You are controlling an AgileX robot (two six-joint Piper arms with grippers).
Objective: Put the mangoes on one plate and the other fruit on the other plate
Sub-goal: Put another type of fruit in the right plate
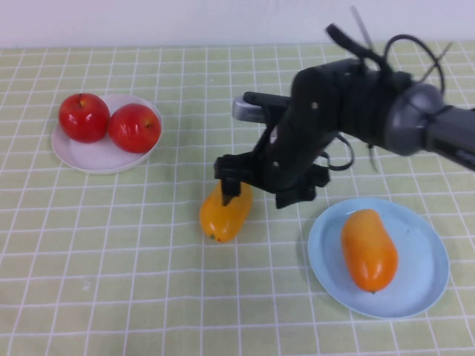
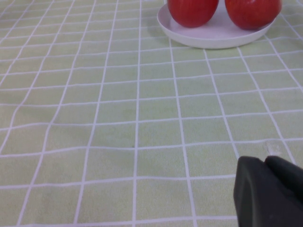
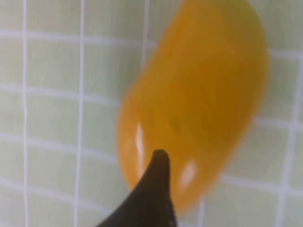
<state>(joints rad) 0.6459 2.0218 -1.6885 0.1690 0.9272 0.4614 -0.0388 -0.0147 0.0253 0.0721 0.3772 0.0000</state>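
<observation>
One orange-yellow mango (image 1: 225,211) lies on the checked cloth near the table's middle, filling the right wrist view (image 3: 199,94). My right gripper (image 1: 234,187) hangs open over its far end, and one dark finger (image 3: 158,189) shows against the fruit. The second mango (image 1: 369,248) rests on the light blue plate (image 1: 423,222) at the front right. Two red apples (image 1: 84,117) (image 1: 135,127) sit side by side on the white plate (image 1: 89,159) at the back left. My left gripper (image 2: 266,163) is shut and empty, low over bare cloth, with the apples (image 2: 191,9) and white plate (image 2: 213,35) ahead of it.
A green cloth with a white grid covers the whole table (image 1: 111,282). The right arm's dark body and cables (image 1: 356,104) reach in from the back right, above the space between the two plates.
</observation>
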